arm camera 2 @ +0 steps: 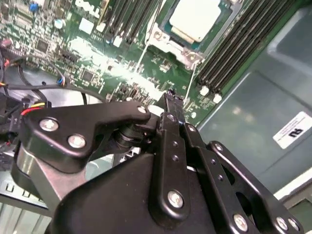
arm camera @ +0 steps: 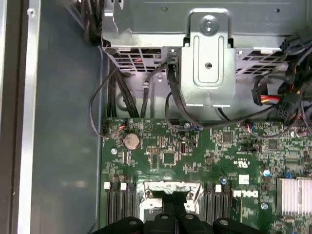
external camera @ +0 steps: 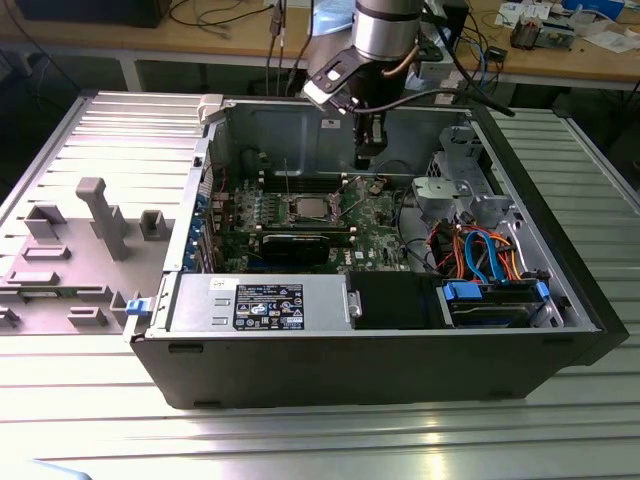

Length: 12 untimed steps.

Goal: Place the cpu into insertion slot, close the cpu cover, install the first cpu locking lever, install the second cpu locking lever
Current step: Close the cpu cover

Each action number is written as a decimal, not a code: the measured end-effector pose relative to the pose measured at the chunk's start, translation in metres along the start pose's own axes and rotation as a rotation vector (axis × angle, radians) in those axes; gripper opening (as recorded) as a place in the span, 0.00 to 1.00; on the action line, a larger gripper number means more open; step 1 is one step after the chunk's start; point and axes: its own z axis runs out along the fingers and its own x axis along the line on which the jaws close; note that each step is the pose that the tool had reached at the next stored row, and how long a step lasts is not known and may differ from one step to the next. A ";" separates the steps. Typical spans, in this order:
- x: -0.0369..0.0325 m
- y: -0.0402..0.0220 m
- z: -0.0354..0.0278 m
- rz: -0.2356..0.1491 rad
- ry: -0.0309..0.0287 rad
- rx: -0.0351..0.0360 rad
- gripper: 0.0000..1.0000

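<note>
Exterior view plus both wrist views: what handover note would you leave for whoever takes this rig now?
Gripper: shut, nothing visibly held, hovering over the motherboard on the exterior view's right of the insertion slot.
Cpu: seated in the slot, silver top showing.
Cpu cover: seems to lie flat around the cpu; not certain.
Done: cpu placed.
Left: both locking levers, which look like thin wires standing unlatched beside the socket; confirm the cover.

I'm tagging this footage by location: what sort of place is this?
Probably a robotics lab or electronics workshop: an open computer case sits on a slatted metal table, a robot arm reaches into it, and a wooden bench behind carries cables.
</note>
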 end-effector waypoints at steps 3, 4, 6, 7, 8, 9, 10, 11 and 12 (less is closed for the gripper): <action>0.0001 0.0076 0.0028 -0.006 -0.0002 0.0001 0.11; 0.0001 0.0095 0.0035 -0.008 -0.0002 0.0002 0.11; -0.0001 0.0138 0.0053 -0.014 -0.0003 0.0002 0.11; -0.0001 0.0157 0.0065 -0.016 -0.0003 0.0004 0.11; -0.0003 0.0195 0.0091 -0.018 -0.0008 0.0013 0.11; -0.0003 0.0223 0.0113 -0.019 -0.0011 0.0016 0.11; -0.0004 0.0243 0.0133 -0.019 -0.0011 0.0017 0.11; -0.0005 0.0255 0.0145 -0.020 -0.0010 0.0017 0.11; -0.0005 0.0271 0.0168 -0.020 -0.0009 0.0018 0.11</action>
